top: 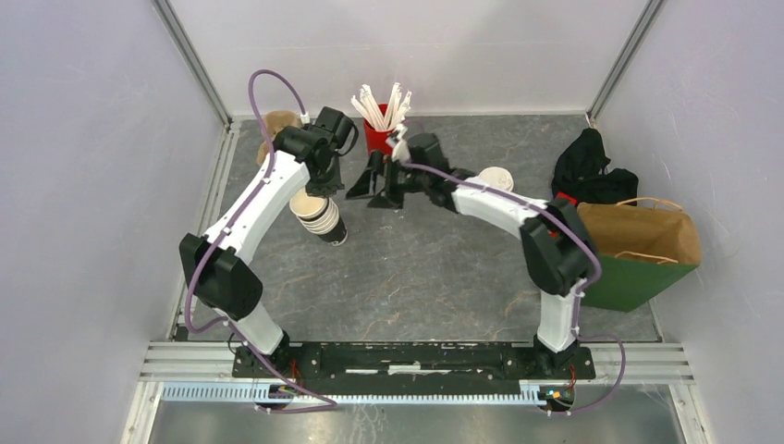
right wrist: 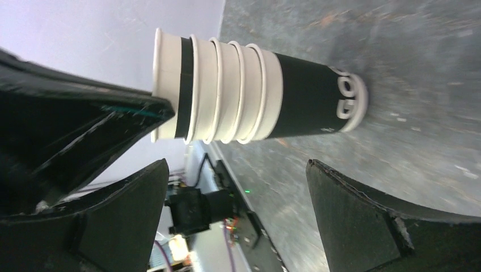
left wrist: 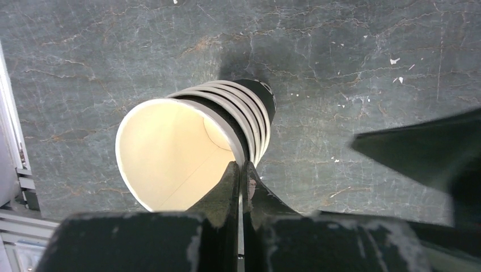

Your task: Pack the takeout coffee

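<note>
— Left arm?
— Bent forward, left tool [left wrist: 239, 169] pinched shut on the top cup [left wrist: 170, 150] rim.
— Right arm?
— Stretched leftward, right tool [top: 379, 191] low over the bench, spread wide.

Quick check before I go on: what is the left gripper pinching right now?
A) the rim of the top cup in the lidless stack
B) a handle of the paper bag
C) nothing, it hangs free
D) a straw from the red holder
A: in the left wrist view the left gripper is closed on the rim of the top cup of the stack of lidless cups, a finger on either side of its wall.
</note>
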